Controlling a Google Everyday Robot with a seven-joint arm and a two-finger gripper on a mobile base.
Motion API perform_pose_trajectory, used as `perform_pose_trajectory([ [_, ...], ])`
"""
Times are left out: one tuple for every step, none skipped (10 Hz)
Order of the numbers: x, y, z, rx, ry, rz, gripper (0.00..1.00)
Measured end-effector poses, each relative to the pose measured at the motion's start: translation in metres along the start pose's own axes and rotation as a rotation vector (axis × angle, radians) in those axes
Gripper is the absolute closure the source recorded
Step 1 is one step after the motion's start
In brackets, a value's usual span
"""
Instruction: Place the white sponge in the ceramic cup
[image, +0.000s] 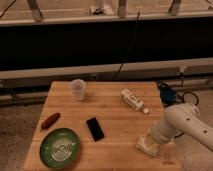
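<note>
A white ceramic cup (78, 89) stands upright near the far left of the wooden table (110, 107). The white sponge (146, 145) lies at the table's front right, partly covered by my gripper (151, 139), which is above it at the end of my white arm (185, 122). The sponge is far from the cup, on the opposite side of the table.
A white bottle (133, 100) lies at the back right. A black phone (95, 128) lies in the middle front. A green patterned plate (60, 147) sits at the front left, with a reddish-brown object (50, 120) beside it. Cables (170, 93) hang off the right edge.
</note>
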Motion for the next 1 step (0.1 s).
perform_pose_trajectory([
  [0.0043,0.0034,0.005,-0.008,0.005,0.003,0.59],
])
